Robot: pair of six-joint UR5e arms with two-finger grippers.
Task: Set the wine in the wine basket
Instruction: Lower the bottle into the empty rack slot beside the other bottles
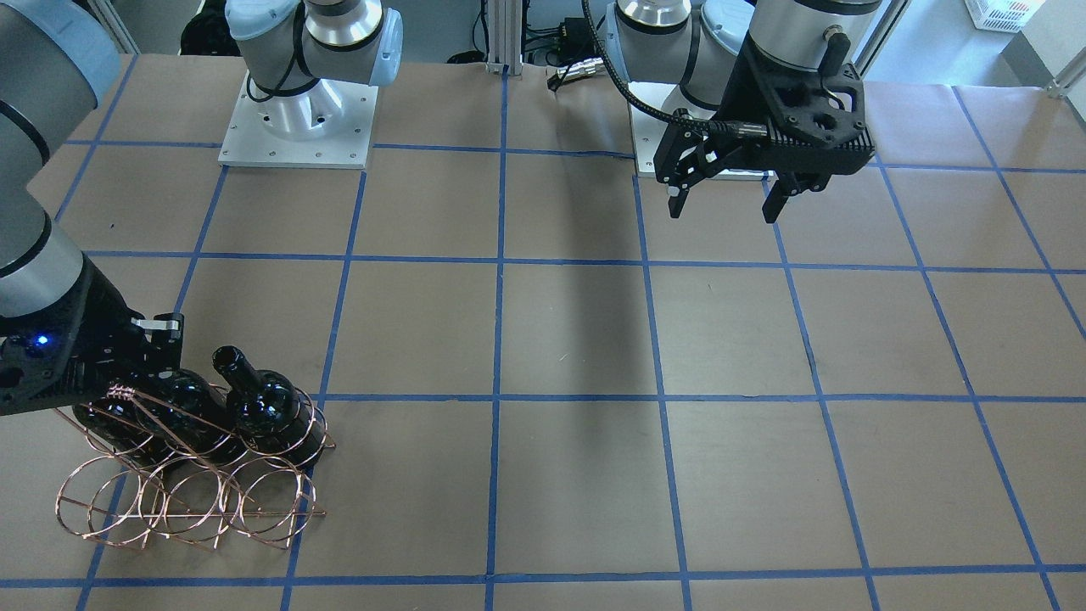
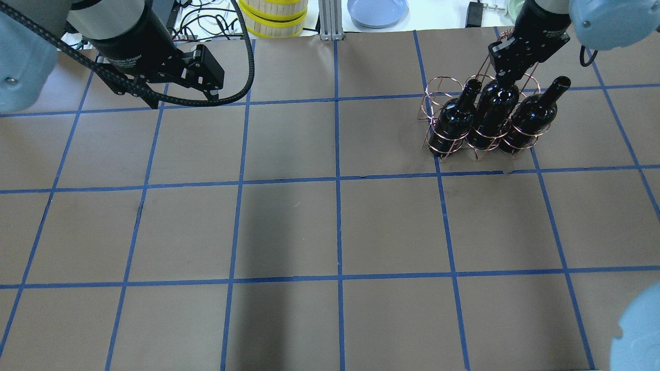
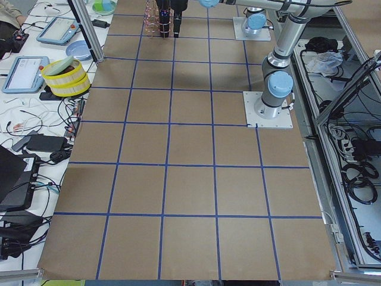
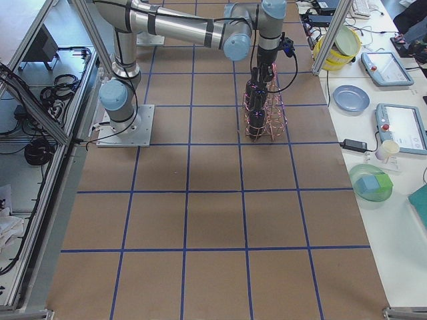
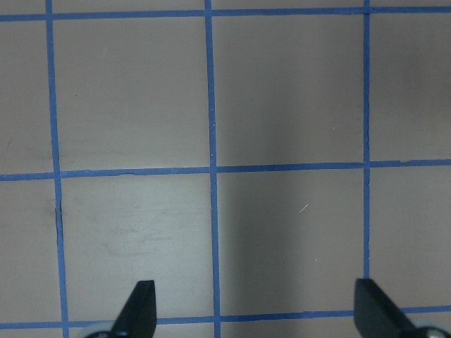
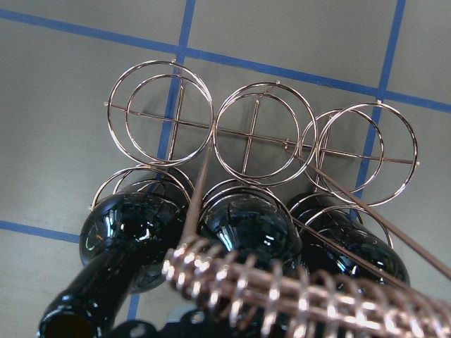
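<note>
Progress: nearly done, by my reading. All three bottles stood in the wine basket [image 6: 250, 134] and filled the row nearer the robot. The three rings at twelve o'clock of them, seen from overhead, held nothing.
Wine: the middle bottle [image 2: 492, 111] sat in the centre ring, with one neighbour [image 2: 456, 117] at its nine o'clock and another [image 2: 531, 116] at its three o'clock, their bodies close together.
Place: in the overhead view the basket lay at about two o'clock from the table's middle.
Right arm: the right gripper [image 2: 504, 80] hung directly over the middle bottle's neck and hid it. I cannot tell whether it was clenched on the glass or had let go (its wrist camera showed only shoulders and handle).
Left arm: the left gripper [image 5: 255, 303] was spread wide and held nothing. It hovered over bare table [image 2: 289, 226] at about ten o'clock, well apart from the basket.
Left to do: probably only a release and a straight lift clear of the handle.
Glass: near-black, glossy and unlabelled, with rounded shoulders that threw back highlights — likely slippery to pinch.
Wire: thin, copper-coloured round rings with crossed bases. The handle [image 6: 303, 296] was a tight twisted coil on slanting struts.
Surface: matte brown paper, squared off by blue tape lines [image 2: 337, 180].
</note>
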